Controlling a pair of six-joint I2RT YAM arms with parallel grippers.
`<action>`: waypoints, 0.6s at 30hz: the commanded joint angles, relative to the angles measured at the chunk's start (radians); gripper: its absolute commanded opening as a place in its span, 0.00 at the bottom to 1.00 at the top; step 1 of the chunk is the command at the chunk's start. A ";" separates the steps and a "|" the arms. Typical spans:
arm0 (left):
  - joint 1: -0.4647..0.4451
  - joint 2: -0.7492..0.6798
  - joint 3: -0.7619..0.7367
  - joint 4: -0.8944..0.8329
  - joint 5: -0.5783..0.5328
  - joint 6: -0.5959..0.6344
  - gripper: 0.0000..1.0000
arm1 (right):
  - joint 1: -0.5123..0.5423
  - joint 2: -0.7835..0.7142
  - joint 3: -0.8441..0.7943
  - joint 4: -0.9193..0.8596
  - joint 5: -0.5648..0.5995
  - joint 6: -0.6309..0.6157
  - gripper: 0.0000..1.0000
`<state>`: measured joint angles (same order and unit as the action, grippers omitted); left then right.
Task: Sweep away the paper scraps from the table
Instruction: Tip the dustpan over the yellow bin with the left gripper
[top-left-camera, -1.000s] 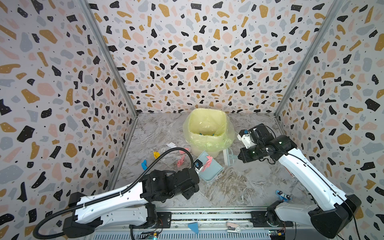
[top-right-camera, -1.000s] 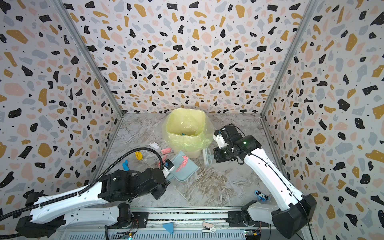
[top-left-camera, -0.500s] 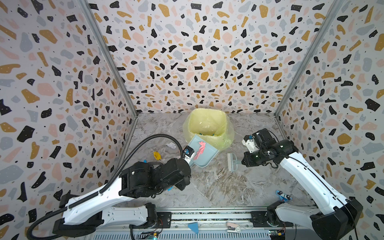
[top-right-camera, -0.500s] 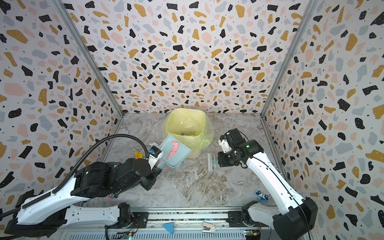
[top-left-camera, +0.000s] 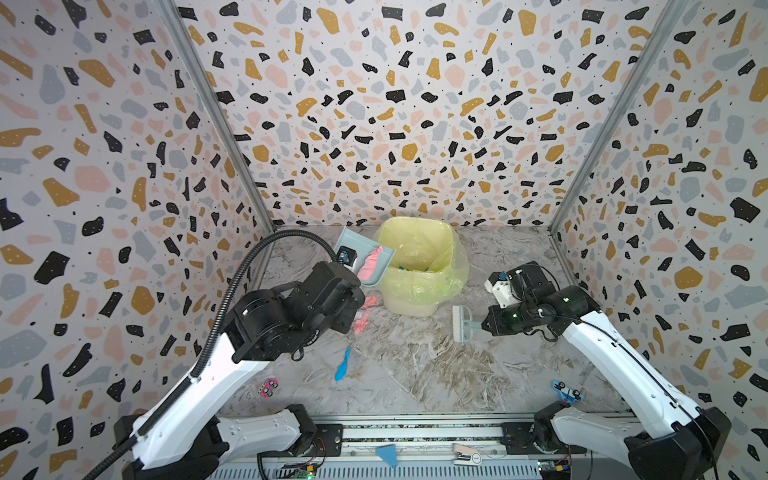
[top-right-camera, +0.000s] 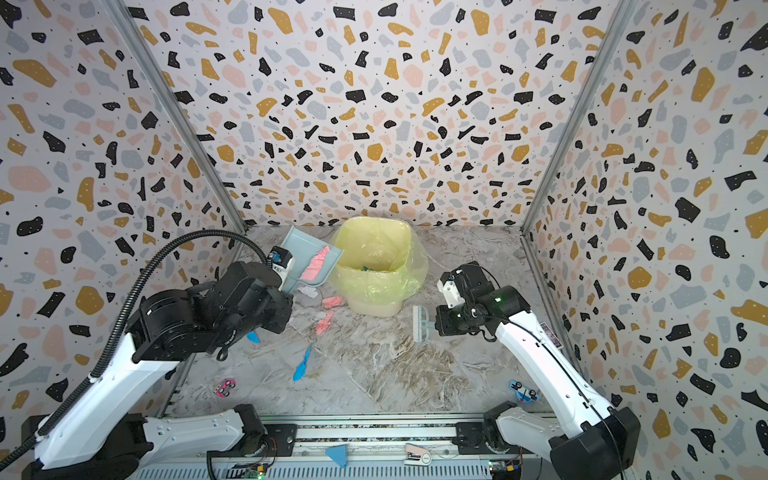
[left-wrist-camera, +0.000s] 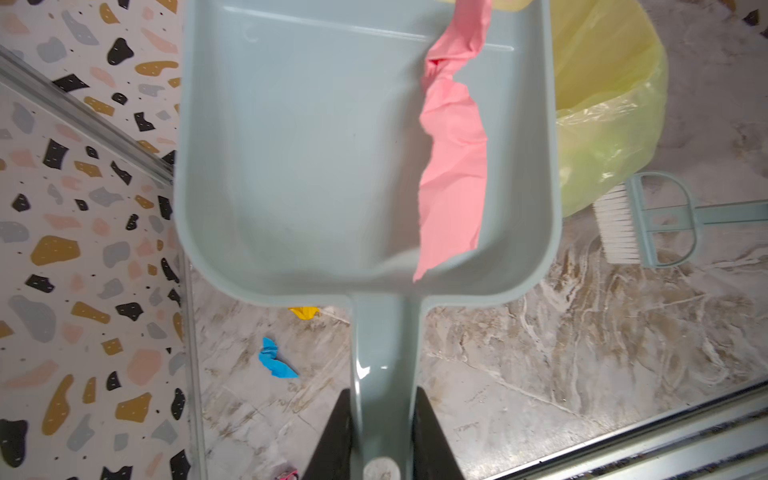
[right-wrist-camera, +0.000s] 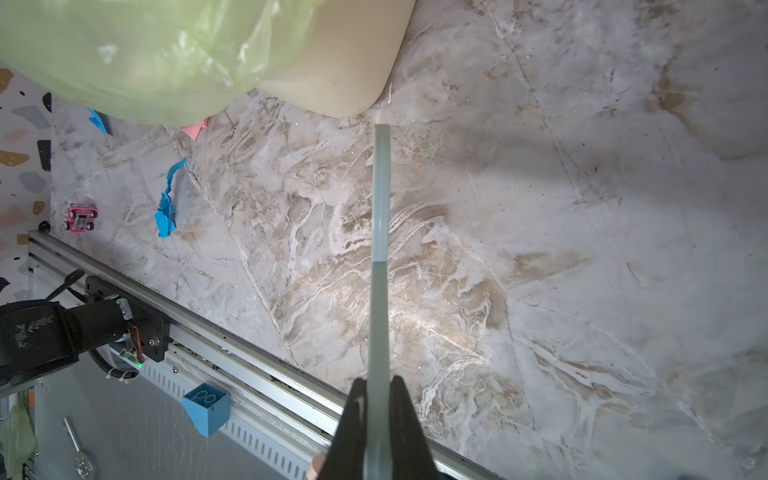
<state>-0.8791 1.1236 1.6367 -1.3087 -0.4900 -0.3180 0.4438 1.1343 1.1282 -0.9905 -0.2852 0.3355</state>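
Observation:
My left gripper is shut on the handle of a grey-blue dustpan, held raised and tilted against the left rim of the yellow-bagged bin. A long pink paper scrap lies in the pan. My right gripper is shut on the handle of a small brush, right of the bin. On the table lie loose paper scraps: pink ones, a blue strip, another blue one and a yellow one.
A pink toy car sits near the front left and a blue toy car near the front right. The metal rail runs along the front edge. Speckled walls close in the left, back and right sides.
My left arm has lifted the dustpan with the pink scrap from the table up to the bin's left rim. My right gripper has barely moved the brush.

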 joint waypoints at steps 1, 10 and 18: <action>0.035 0.021 0.031 0.053 -0.036 0.110 0.14 | -0.004 -0.035 -0.005 0.012 -0.011 0.015 0.00; 0.134 0.103 0.061 0.154 -0.001 0.221 0.14 | -0.011 -0.030 0.004 0.018 -0.017 0.007 0.00; 0.167 0.226 0.155 0.211 0.021 0.335 0.14 | -0.036 -0.020 0.004 0.018 -0.035 -0.008 0.00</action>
<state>-0.7204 1.3293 1.7546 -1.1522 -0.4786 -0.0574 0.4183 1.1183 1.1202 -0.9714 -0.3050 0.3393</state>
